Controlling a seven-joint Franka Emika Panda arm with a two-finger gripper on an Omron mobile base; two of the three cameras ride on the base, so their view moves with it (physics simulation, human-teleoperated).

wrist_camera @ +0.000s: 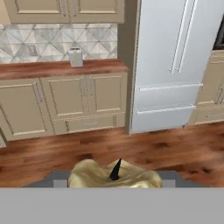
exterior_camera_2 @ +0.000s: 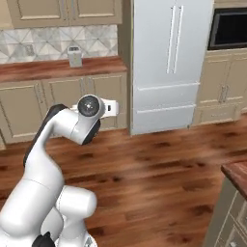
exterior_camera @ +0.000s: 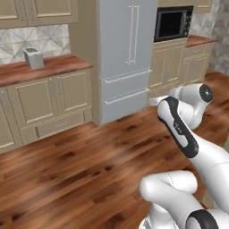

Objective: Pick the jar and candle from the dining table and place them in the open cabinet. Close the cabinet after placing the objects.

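Observation:
A pale yellow-tan candle (wrist_camera: pixel 113 176) with a dark spike at its centre sits right at my gripper (wrist_camera: pixel 114 178) in the hand view and covers the fingertips. The gripper is shut on it and carries it in the air, well above the floor. My hand (exterior_camera_2: pixel 114 107) points toward the kitchen wall, level with the base cabinets. A reddish-brown corner of the dining table (exterior_camera_2: pixel 237 174) over beige drawer fronts shows at the lower right of the right base view. The jar and the open cabinet are out of view.
Ahead stands a pale grey fridge (exterior_camera: pixel 125 53) with a built-in microwave (exterior_camera: pixel 173 23) to its right. A toaster (exterior_camera_2: pixel 75 56) stands on the wooden counter (exterior_camera: pixel 44 68). Wall cabinets (exterior_camera_2: pixel 62 12) above it have shut doors. Plank floor (exterior_camera_2: pixel 159 169) spreads wide between me and them.

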